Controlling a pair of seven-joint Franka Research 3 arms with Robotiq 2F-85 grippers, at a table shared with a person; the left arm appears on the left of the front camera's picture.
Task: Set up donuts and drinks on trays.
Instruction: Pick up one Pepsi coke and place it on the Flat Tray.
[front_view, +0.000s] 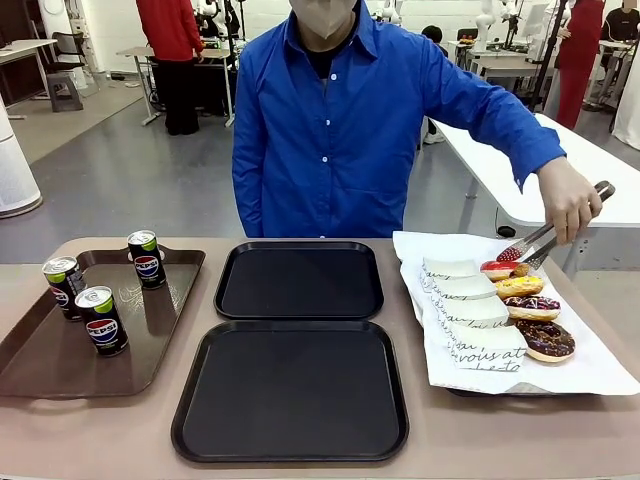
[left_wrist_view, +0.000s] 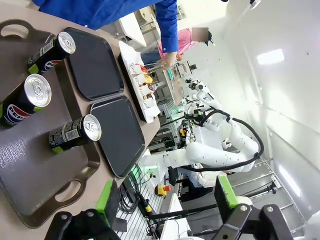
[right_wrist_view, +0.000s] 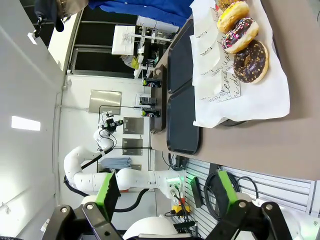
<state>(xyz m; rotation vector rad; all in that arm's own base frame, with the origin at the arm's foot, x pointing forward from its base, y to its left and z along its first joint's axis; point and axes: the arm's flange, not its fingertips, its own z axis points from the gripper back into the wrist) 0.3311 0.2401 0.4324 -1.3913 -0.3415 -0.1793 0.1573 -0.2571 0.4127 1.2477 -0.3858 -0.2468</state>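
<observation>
While the left gripper (left_wrist_view: 165, 196) has its green-padded fingers (left_wrist_view: 106, 196) spread wide, holding nothing, the right gripper (right_wrist_view: 166, 191) stands parted and empty too. Three slim black Pepsi cans (front_view: 102, 320) stand on the long glossy brown plastic tray (front_view: 40, 372) at the robot's left; two matte black square plastic trays (front_view: 290, 395) lie in the middle. At the right, four round glazed donuts (front_view: 545, 340) beside white script-printed sleeves rest on white paper (front_view: 595, 375), a person's hand (front_view: 567, 205) holding metal tongs (front_view: 535, 243) at the farthest.
</observation>
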